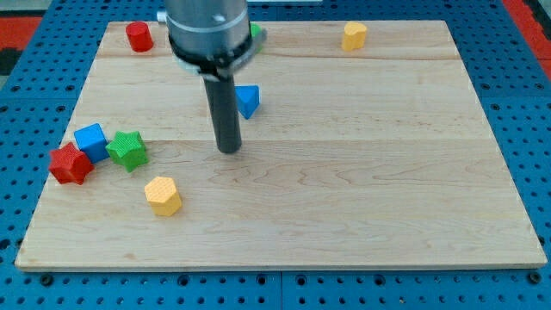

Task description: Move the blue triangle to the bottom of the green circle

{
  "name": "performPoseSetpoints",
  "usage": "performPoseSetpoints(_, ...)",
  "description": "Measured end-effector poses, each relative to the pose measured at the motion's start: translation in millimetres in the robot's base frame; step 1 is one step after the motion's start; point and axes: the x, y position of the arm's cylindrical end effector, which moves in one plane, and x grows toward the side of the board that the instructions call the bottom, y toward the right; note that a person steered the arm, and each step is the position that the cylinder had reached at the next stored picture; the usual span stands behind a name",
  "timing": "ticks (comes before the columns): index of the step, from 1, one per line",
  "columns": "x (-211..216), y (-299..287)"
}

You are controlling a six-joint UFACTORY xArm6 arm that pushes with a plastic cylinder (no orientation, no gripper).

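The blue triangle [248,100] lies on the wooden board [344,172] at the upper middle, partly behind my rod. The green circle [256,34] is near the view's top, mostly hidden by the arm's body; only a green sliver shows. The triangle sits below it with a gap between them. My tip [228,149] rests on the board just below and to the left of the blue triangle, apart from it.
A red cylinder [139,36] stands at the top left and a yellow block [354,35] at the top right. At the left edge cluster a red star [69,164], a blue cube [90,139] and a green star [127,150]. A yellow hexagon [163,195] lies lower left.
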Motion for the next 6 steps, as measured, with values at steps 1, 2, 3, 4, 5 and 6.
performPoseSetpoints(1, -26, 18)
performPoseSetpoints(2, -67, 4)
performPoseSetpoints(3, -101, 1)
performPoseSetpoints(4, -129, -6)
performPoseSetpoints(5, -139, -19)
performPoseSetpoints(6, -112, -68)
